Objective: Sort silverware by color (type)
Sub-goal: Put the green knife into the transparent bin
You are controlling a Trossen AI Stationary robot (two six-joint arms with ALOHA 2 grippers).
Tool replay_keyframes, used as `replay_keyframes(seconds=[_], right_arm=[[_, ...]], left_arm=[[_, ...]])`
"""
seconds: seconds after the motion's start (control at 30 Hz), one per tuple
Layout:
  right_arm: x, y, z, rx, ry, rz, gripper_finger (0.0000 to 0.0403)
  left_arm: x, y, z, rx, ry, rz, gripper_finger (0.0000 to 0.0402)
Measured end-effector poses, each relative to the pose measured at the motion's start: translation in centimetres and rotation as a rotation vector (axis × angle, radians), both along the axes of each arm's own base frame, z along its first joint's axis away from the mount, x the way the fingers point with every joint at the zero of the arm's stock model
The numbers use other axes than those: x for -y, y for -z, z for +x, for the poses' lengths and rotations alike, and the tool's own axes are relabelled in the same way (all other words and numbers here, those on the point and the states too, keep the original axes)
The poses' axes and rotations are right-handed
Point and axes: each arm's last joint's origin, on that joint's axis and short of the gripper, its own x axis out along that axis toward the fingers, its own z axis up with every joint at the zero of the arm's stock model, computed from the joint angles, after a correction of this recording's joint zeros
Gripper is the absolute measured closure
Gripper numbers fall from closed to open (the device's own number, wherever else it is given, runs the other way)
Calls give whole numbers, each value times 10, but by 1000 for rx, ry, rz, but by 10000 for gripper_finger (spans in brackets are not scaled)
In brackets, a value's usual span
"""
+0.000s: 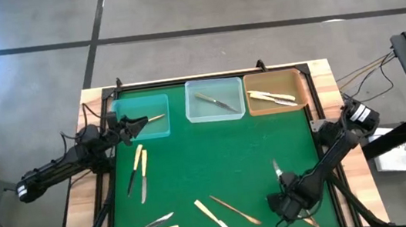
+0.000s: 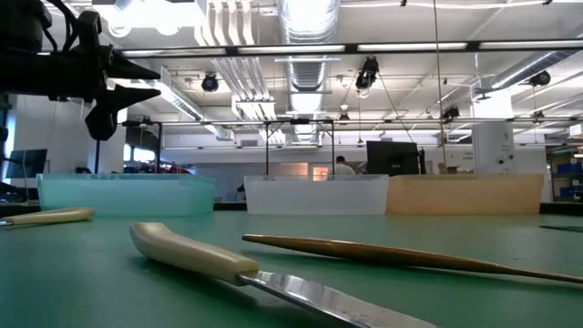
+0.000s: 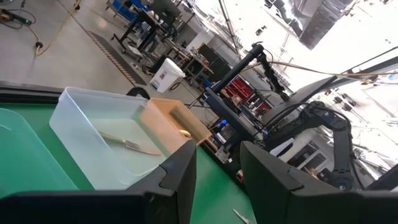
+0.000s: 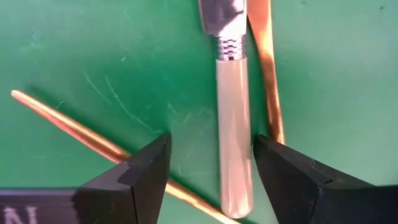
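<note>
Knife, cream handle, steel blade: lies flat on the green bench at its near right part, directly under the right hand, whose fingers stand wide to either side of the handle, not yet touching. Long axis runs straight out from that hand between the fingers, blade pointing away, handle end nearest; a bronze piece lies just beside it. Left hand: far off by the teal tray, open, holding nothing.
</note>
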Motion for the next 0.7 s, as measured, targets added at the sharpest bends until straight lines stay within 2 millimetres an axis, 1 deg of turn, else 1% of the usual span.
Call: replay_keyframes(seconds=[0.47, 0.7], right_arm=[[-20, 0, -12, 12, 53, 59, 180], [-21, 0, -12, 12, 62, 65, 180]], left_arm=[[0, 0, 0, -3, 0, -1, 293], [0, 0, 0, -3, 0, -1, 293]])
